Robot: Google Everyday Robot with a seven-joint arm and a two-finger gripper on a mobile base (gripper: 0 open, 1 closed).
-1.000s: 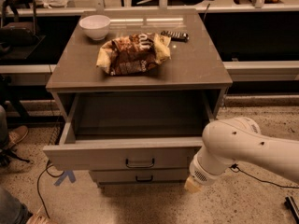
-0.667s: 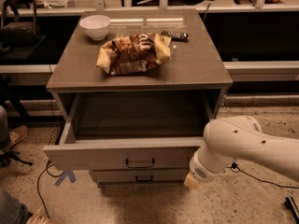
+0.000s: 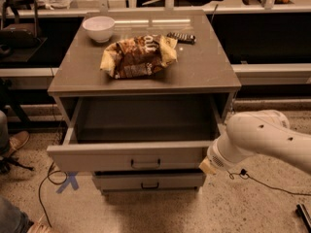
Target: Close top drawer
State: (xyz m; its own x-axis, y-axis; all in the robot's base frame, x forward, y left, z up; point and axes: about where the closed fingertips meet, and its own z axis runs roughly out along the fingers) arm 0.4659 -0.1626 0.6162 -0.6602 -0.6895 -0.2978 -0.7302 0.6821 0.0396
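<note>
Top drawer point(image 3: 97, 157) stands pulled far out of the cabinet toward the camera, one of two drawer fronts that show. Its long axis runs left to right across the picture, with the front panel facing the viewer and the open box reaching back under the tabletop. One small dark bar handle point(image 3: 145, 163) sits at the middle of that panel.

The single cabinet point(image 3: 204, 76) carries three things on its grey-brown top. One white robot arm point(image 3: 262, 140) enters from the right edge, where it is cut off, and bends down to the drawer's right front corner. The gripper point(image 3: 208, 166) is at that corner, touching or just beside the right end of the front panel. Only a pale yellowish tip shows past the wrist, so I cannot tell how far open it is or whether it has hold of anything.

The second drawer point(image 3: 121, 181) sits below, closed, its whole front showing under the open one.

On top lie one crumpled brown snack bag point(image 3: 138, 56) near the middle, one white bowl point(image 3: 98, 28) at the back left, and one flat dark object point(image 3: 181, 37) at the back right, too small to identify.
</note>
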